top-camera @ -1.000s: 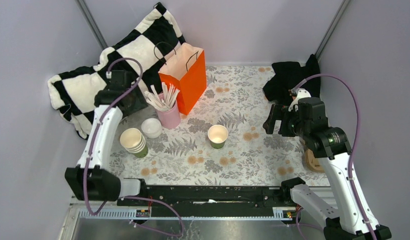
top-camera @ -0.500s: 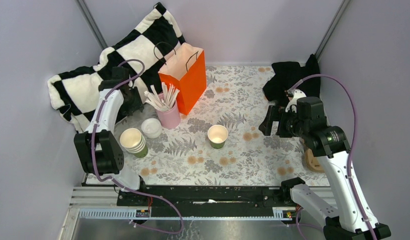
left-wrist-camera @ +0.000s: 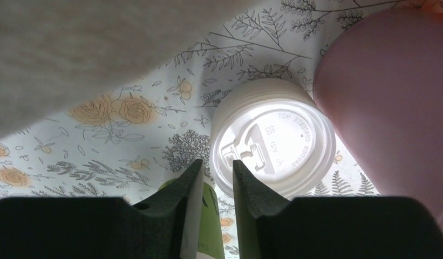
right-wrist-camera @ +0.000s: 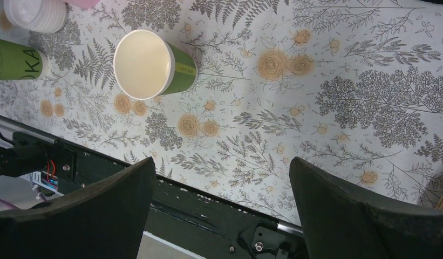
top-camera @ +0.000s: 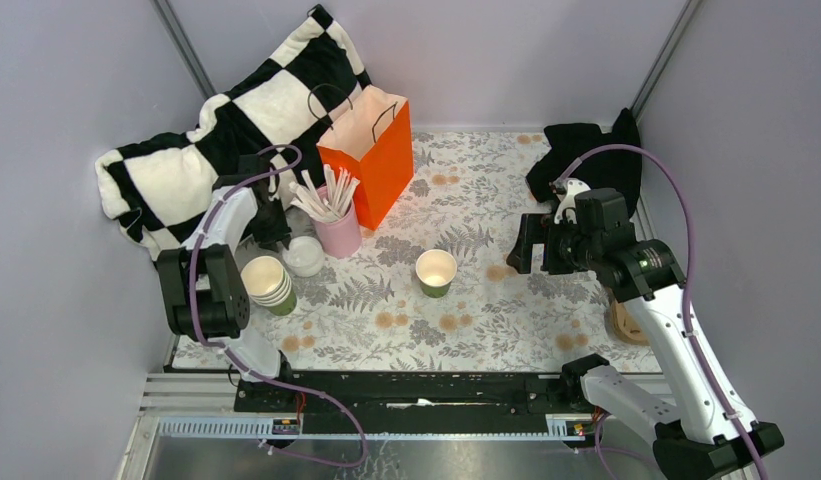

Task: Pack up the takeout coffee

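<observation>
Left gripper (left-wrist-camera: 216, 181), jaws drawn to a narrow slit and holding nothing, hovers over the stack of white lids (left-wrist-camera: 273, 143) near the left edge of the floral-covered table (top-camera: 546, 320), just beside the pink cup of sticks (top-camera: 336, 228). It appears lined up to pinch a lid by its rim. The green cup (top-camera: 436, 272) awaiting a lid stands upright and uncovered at the table's centre. Right gripper (top-camera: 531, 245) hangs wide open and empty toward the right edge, seemingly placed to steady or lift that cup. The orange paper bag (top-camera: 371, 150) stands open toward the far-left corner, likely to receive the order; spare cups (top-camera: 268, 283) sit stacked near the lids
</observation>
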Robot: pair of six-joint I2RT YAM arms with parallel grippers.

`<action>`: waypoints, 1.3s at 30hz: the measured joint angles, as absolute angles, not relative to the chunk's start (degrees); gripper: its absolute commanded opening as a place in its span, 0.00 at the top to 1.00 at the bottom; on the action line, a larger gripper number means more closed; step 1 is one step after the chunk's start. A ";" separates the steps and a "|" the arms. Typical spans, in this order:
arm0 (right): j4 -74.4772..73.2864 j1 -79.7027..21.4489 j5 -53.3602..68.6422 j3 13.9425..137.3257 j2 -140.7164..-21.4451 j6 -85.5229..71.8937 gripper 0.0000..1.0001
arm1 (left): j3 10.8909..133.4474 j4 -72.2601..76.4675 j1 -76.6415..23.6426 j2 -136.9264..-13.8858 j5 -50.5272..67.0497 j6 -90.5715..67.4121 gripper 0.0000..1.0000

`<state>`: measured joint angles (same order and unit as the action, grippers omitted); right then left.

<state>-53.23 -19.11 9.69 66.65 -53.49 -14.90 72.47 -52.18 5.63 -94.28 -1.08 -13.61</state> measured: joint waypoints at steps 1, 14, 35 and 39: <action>-53.23 -19.35 9.65 66.65 -53.52 -14.79 0.00 | 72.47 -51.77 5.63 -94.74 -1.23 -13.52 0.76; -52.80 -19.84 8.40 65.73 -53.52 -14.13 0.00 | 72.66 -49.17 4.95 -98.67 -2.94 -13.76 0.85; -51.90 -19.84 8.08 65.45 -53.76 -13.89 0.00 | 72.62 -49.17 4.58 -98.83 -5.19 -13.50 0.83; -51.90 -19.84 8.08 65.34 -53.76 -13.89 0.00 | 72.60 -49.17 4.58 -98.83 -5.19 -13.45 0.79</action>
<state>-51.90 -19.84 8.08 65.34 -53.76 -13.89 72.60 -49.17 4.58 -98.83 -5.19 -13.45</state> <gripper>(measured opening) 0.994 0.189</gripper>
